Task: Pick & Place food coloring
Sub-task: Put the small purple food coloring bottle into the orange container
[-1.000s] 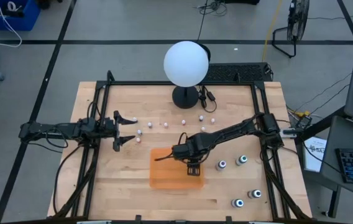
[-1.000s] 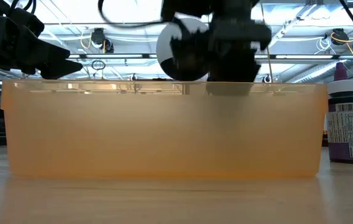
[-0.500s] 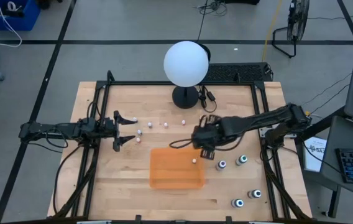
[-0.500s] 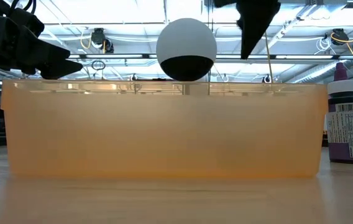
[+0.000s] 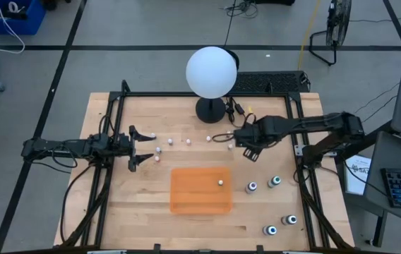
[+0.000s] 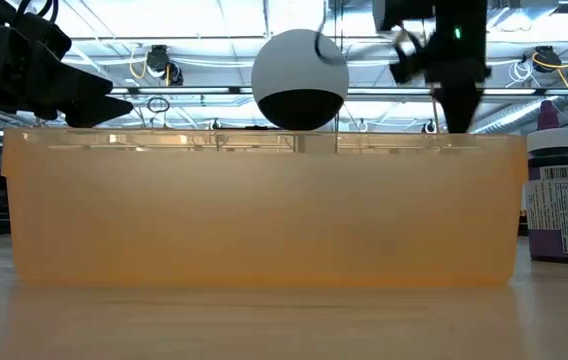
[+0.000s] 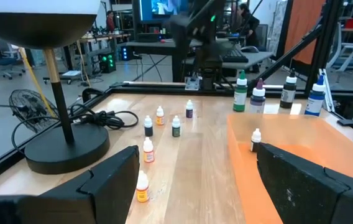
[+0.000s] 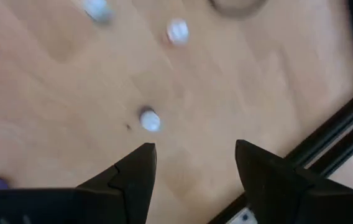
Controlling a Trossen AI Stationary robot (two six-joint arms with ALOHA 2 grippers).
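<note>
One small white-capped food coloring bottle point(image 5: 220, 182) stands inside the orange tray point(image 5: 190, 201). Several more small bottles point(image 5: 188, 140) stand scattered on the wood between the arms, and several bigger dark bottles point(image 5: 252, 187) stand to the tray's right. My right gripper point(image 5: 246, 144) hangs open above the table near the lamp's base, pointing steeply down. Its wrist view shows a small bottle point(image 8: 150, 120) just ahead of the empty fingers point(image 8: 133, 171). My left gripper point(image 5: 140, 147) waits open and level at the table's left side, with nothing in it.
A white globe lamp point(image 5: 212, 72) on a black base point(image 5: 210, 111) with a cable stands at the far middle. Black frame rails point(image 5: 296, 141) run along the table's sides. In the low view the tray's wall point(image 6: 264, 210) fills the foreground beside a purple bottle point(image 6: 557, 200).
My right gripper has risen out of the orange tray and swung toward the table's far right, near the lamp's base, rolling its wrist as it went. A small bottle now shows standing in the tray where the gripper had been.
</note>
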